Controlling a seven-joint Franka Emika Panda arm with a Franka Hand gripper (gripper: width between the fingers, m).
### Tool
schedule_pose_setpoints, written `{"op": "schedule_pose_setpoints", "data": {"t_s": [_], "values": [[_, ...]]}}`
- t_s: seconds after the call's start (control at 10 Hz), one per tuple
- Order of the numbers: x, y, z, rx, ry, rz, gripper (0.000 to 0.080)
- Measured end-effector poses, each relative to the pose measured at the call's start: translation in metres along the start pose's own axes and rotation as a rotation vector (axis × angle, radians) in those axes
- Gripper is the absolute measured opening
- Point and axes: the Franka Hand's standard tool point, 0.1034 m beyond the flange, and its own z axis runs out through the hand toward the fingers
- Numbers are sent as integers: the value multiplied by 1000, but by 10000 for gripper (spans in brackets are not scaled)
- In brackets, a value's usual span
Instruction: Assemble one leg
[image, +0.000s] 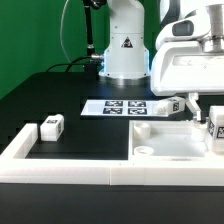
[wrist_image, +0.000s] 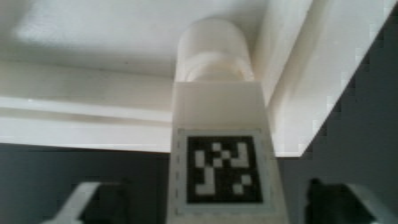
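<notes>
A white leg (wrist_image: 222, 150) with a black-and-white tag fills the middle of the wrist view. It is held between my two dark fingers (wrist_image: 103, 202). Its rounded end points at the large white panel (wrist_image: 107, 90). In the exterior view my gripper (image: 203, 108) hangs at the right, closed on the leg (image: 216, 126) at the panel's (image: 165, 145) right edge. I cannot tell whether the leg touches the panel. Another leg (image: 52, 125) lies alone on the black table at the left.
The marker board (image: 120, 106) lies behind the panel. A further tagged leg (image: 178, 103) sits next to it, close to my gripper. A low white wall (image: 60, 168) runs along the front. The robot base (image: 125, 50) stands at the back.
</notes>
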Motion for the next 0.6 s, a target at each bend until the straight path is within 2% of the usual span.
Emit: {"op": "schedule_pose_setpoints", "data": {"t_s": [0.1, 0.2, 0.5, 0.6], "values": [[4, 0, -9, 3, -50, 4, 602], [9, 1, -16, 5, -75, 8, 635], [12, 3, -23, 7, -303, 20, 647], [7, 3, -25, 7, -394, 20, 649]]}}
